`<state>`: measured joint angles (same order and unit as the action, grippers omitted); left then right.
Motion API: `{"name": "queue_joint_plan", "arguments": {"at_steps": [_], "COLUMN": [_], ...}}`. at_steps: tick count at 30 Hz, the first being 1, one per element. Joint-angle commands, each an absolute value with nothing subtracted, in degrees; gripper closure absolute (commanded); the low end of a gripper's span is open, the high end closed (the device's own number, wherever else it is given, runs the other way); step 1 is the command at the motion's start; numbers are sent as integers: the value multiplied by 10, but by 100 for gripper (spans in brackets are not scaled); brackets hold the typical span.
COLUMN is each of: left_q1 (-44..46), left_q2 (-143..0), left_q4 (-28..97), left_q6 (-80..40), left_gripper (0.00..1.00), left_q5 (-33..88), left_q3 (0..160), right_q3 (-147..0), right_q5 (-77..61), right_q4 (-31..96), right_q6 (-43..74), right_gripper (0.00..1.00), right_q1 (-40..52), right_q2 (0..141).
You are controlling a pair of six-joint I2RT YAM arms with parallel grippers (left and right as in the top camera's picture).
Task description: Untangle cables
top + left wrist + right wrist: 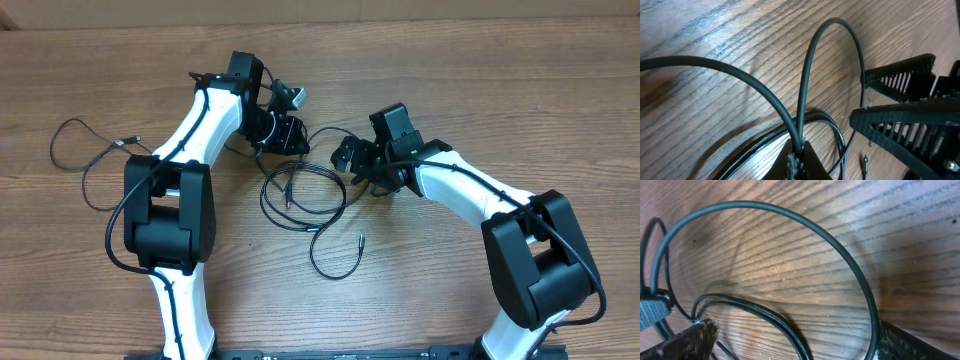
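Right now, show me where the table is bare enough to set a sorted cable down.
Bare wood: the far right, beyond the right arm; the lower left corner, below the loose cable and outside the left arm; the strip along the top edge. Crowded: the middle, where the tangled cables spread by the left gripper and the right gripper.

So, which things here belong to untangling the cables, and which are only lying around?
Belongs to the job:
- tangled cables in the middle
- single cable, apart at the left
- left gripper, shut on the tangled cables
- right gripper, open

Not part of it:
- wooden table
- thick wires on the arms
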<state>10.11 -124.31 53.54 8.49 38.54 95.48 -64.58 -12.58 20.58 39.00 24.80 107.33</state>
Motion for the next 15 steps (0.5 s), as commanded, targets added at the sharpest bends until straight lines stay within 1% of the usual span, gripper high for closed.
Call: {"name": "queue_joint_plan", "arguments": {"at_steps": [1, 8, 12, 15], "left_q1": [101, 103, 103, 103], "left_q2": [-1229, -1229, -1229, -1229], "left_q4": [535, 535, 535, 535], "left_q6": [74, 74, 74, 74], "left_gripper": [96, 96, 96, 96], "left_q5": [378, 370, 370, 370], "left_q3": [951, 951, 951, 951], "right_q3": [-643, -647, -657, -658], "right_q5": [-118, -118, -121, -139], "right_q4": [202, 204, 220, 238], "right_q6": [390, 388, 388, 388], "right_gripper": [0, 0, 0, 0], "right_q1": [247, 234, 200, 157], "right_q2": [1074, 1074, 1074, 1074]}}
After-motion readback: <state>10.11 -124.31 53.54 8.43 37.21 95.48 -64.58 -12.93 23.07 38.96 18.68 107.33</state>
